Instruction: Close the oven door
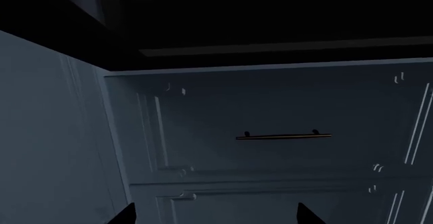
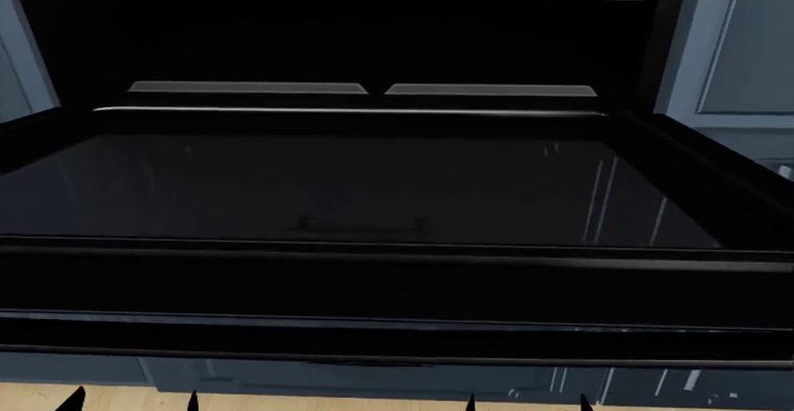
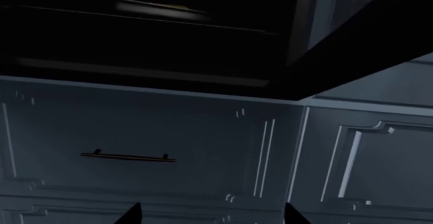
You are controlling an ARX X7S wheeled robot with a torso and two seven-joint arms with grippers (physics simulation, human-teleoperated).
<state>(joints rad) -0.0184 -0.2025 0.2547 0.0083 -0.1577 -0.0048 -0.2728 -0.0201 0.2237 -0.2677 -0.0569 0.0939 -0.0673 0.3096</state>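
The oven door (image 2: 372,188) lies swung down flat, a wide glossy black glass panel with a raised rim, filling the middle of the head view. Its dark underside (image 1: 271,16) (image 3: 135,41) hangs over both wrist views. Only the black fingertips of my left gripper (image 2: 133,400) and right gripper (image 2: 527,402) show, at the bottom edge below the door's front edge. The left gripper (image 1: 216,216) and the right gripper (image 3: 213,215) both stand open with nothing between their fingers, facing the drawer front under the door. Neither touches the door.
A blue-grey panelled drawer front (image 1: 271,107) with a thin brass handle (image 1: 284,136) sits under the oven; the right wrist view shows the same handle (image 3: 127,157). Grey oven racks (image 2: 248,87) lie inside the dark cavity. A cabinet panel (image 2: 745,48) flanks the oven on the right. Wooden floor (image 2: 310,402) lies below.
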